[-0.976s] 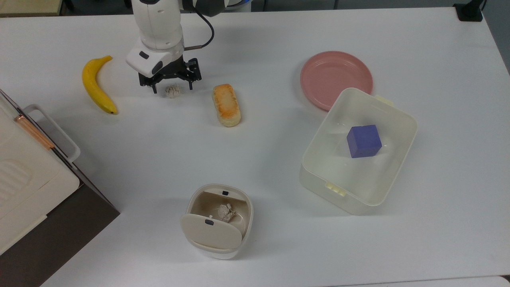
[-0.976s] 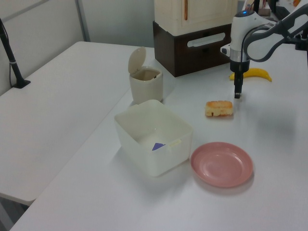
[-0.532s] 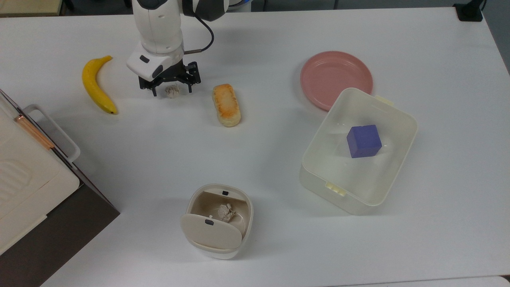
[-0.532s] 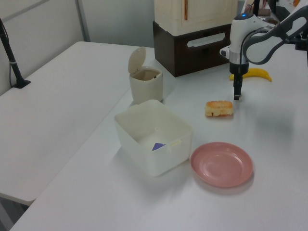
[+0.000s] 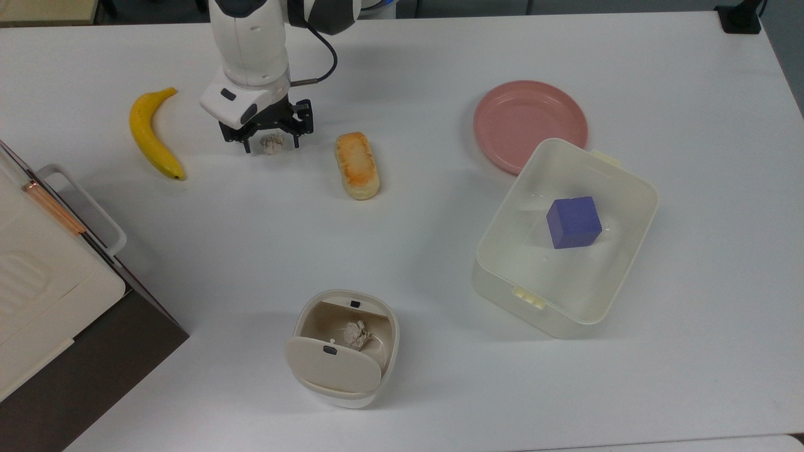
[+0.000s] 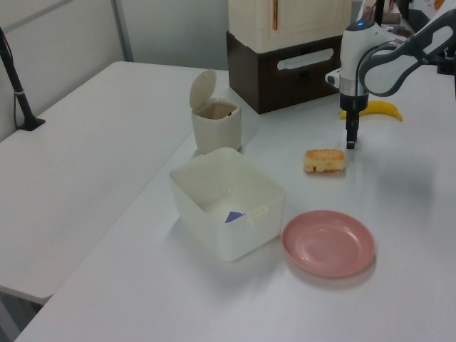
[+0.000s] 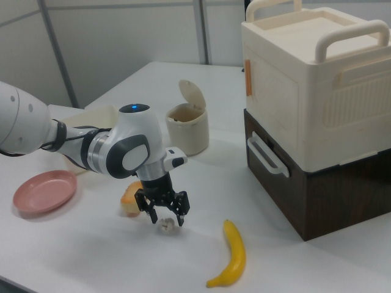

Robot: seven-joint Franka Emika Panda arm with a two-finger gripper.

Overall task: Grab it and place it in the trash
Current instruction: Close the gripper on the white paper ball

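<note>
Two black jaws of the gripper (image 5: 271,142) are standing spread on either side of the small paper wad (image 5: 272,143), seemingly not yet squeezing it, on the bench (image 5: 402,56) between banana (image 5: 151,134) and bread roll (image 5: 356,165).

The tiny off-white crumpled paper wad (image 5: 272,143) looks rough and matt. The small cream-white rounded plastic bin (image 5: 342,348) is smooth with a soft sheen, like the larger rectangular cream plastic tub (image 5: 565,238), whose walls look slightly translucent. The pink plastic plate (image 5: 529,124) is smooth and satiny. The white table (image 5: 402,238) is smooth and matt. The arm's white plastic shell (image 7: 125,149) shines glossy; the yellow banana (image 5: 151,134) has a waxy skin.
</note>
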